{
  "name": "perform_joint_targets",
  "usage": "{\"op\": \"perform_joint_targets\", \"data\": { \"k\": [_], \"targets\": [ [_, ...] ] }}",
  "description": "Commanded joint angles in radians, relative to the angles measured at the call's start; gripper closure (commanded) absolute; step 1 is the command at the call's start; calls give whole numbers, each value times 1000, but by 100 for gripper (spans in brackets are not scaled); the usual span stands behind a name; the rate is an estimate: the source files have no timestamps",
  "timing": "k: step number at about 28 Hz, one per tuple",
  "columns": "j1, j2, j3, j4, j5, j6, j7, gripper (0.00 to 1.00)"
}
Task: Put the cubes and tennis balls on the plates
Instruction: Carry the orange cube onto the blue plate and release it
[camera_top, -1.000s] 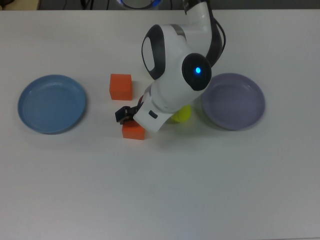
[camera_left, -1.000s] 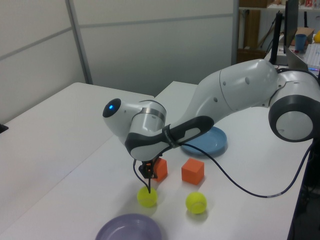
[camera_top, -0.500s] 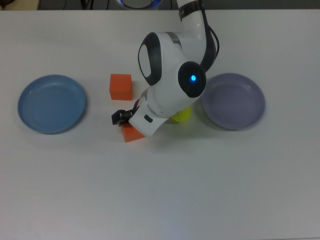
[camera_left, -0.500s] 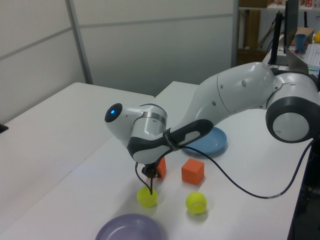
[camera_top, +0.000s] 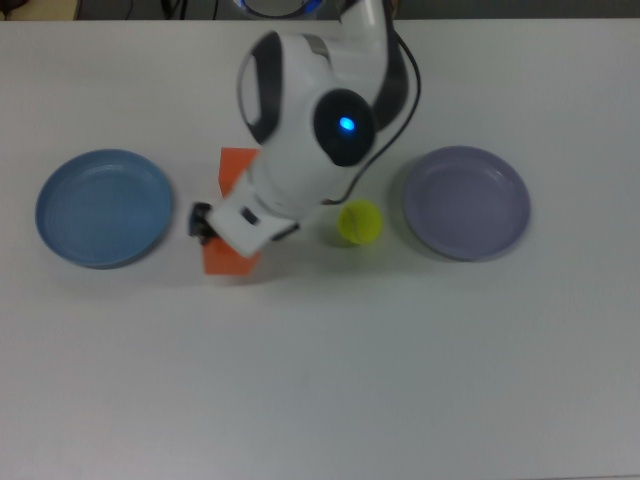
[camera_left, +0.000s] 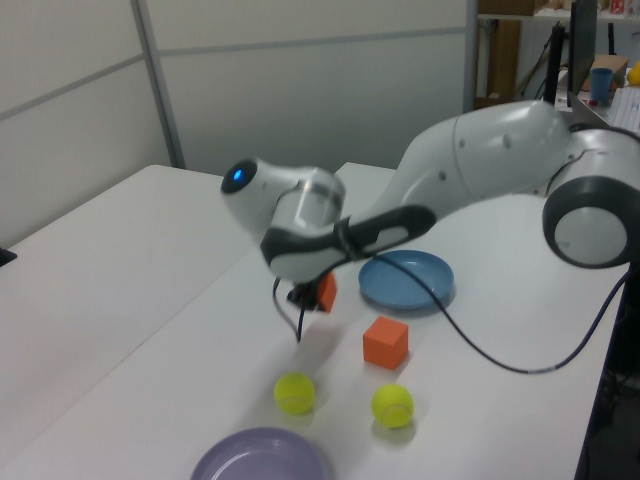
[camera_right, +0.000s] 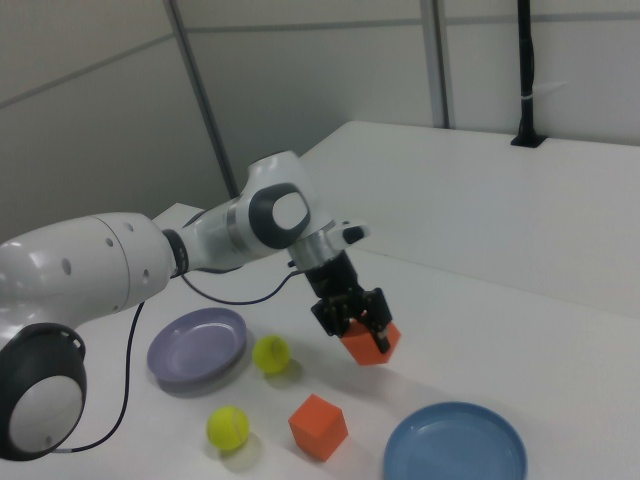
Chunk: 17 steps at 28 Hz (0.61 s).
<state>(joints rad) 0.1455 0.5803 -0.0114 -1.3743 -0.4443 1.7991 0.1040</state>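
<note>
Places given relative to the blue plate (camera_right: 456, 447), right view, near to far.

- Blue plate: nearest, on white table (camera_right: 560, 330).
- Second orange cube (camera_right: 318, 426): on table just beside plate, toward the right view's left.
- Tennis ball (camera_right: 228, 427): further left.
- Gripper (camera_right: 357, 322): above and behind plate, clamped on orange cube (camera_right: 369, 343), held clear of table.
- Second tennis ball (camera_right: 271, 353): behind.
- Lavender plate (camera_right: 196, 347): well apart, left.
</note>
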Motion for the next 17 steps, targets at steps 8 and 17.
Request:
{"op": "perform_joint_targets", "data": {
  "k": [8,17],
  "targets": [
    [-136,-47,-65,-101,-69,-110,-50,100],
    [-181,-27,-64,-126,-105,-109,-46,0]
  ]
}}
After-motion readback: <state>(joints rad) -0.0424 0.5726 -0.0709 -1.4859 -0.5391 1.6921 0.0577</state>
